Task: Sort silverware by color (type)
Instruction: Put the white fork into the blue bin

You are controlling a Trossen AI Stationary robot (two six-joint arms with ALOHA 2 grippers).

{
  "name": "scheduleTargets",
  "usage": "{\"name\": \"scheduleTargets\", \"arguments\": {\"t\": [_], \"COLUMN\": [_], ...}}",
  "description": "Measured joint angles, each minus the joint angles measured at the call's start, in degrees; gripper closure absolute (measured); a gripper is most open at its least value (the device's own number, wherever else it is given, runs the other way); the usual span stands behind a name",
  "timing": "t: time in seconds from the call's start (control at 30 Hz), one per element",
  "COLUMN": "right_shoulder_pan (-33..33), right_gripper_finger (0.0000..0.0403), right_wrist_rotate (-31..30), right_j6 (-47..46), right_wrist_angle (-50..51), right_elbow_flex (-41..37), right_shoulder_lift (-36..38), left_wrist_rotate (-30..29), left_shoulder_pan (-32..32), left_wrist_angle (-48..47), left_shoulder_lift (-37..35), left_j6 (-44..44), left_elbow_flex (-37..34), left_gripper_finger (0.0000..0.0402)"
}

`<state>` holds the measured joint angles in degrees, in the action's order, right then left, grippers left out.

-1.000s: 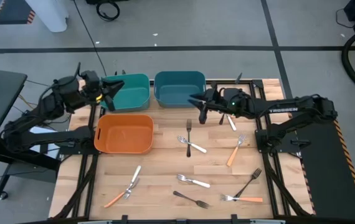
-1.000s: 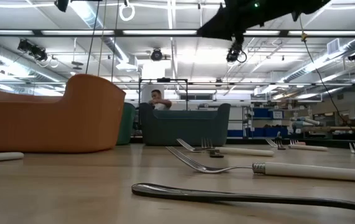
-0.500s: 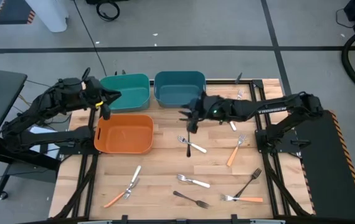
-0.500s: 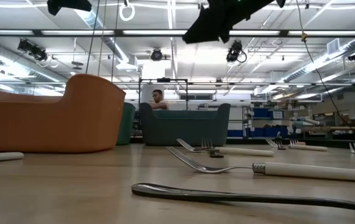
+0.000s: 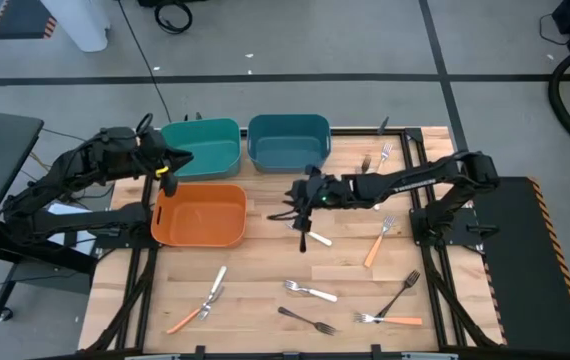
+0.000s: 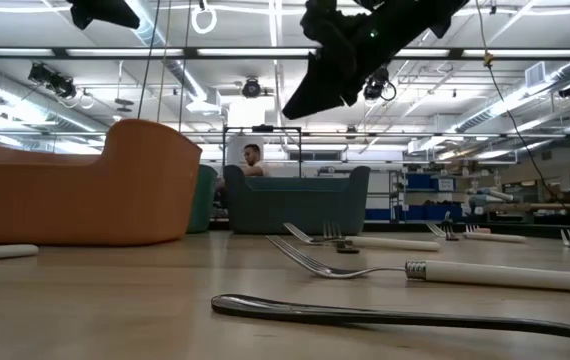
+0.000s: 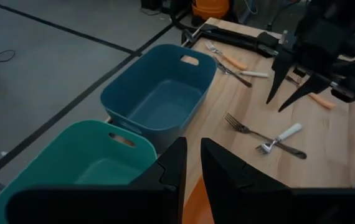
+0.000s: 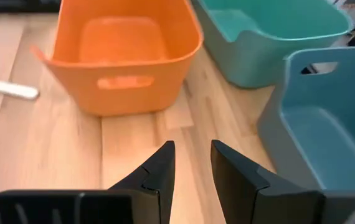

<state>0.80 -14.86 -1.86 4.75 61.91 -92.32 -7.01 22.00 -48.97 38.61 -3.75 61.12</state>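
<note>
Reaching farther over the desk (image 5: 265,270) than half a second ago, the right pincer (image 5: 298,203) has moved from beside the dark teal bin (image 5: 287,142) down toward the middle, and now hangs with its fingers slightly spread, pinching nothing. Just below it lie two crossed forks (image 5: 305,231), one black, one white-handled. To its left stands the orange bin (image 5: 200,214). Farther toward the front edge, well apart from it, lie the other forks: a white-handled one (image 5: 311,291), two black ones (image 5: 306,321), an orange-handled one (image 5: 389,319), and an orange and white pair (image 5: 201,301). The left pincer (image 5: 163,165) has drifted little, hovering between the light teal bin (image 5: 203,146) and the orange bin, its fingers narrowly parted and empty.
</note>
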Motion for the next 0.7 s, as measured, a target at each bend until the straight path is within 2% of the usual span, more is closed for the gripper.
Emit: {"name": "scheduleTargets", "arguments": {"t": [0.33, 0.7], "right_shoulder_pan": [2.3, 5.2], "right_gripper_finger": [0.0292, 0.0292], "right_wrist_rotate": [-0.6, -1.0], "right_j6": [0.5, -1.3], "right_wrist_angle": [0.5, 7.6], "right_elbow_flex": [0.0, -0.1], "right_shoulder_lift": [-0.4, -2.3], "left_wrist_rotate": [0.0, -0.1], "left_shoulder_pan": [0.0, 0.0], "left_wrist_angle": [-4.2, -4.2], "left_shoulder_lift": [0.0, 0.0], "left_j6": [0.0, 0.0], "left_elbow_flex": [0.0, 0.0], "left_gripper_finger": [0.0345, 0.0345]}}
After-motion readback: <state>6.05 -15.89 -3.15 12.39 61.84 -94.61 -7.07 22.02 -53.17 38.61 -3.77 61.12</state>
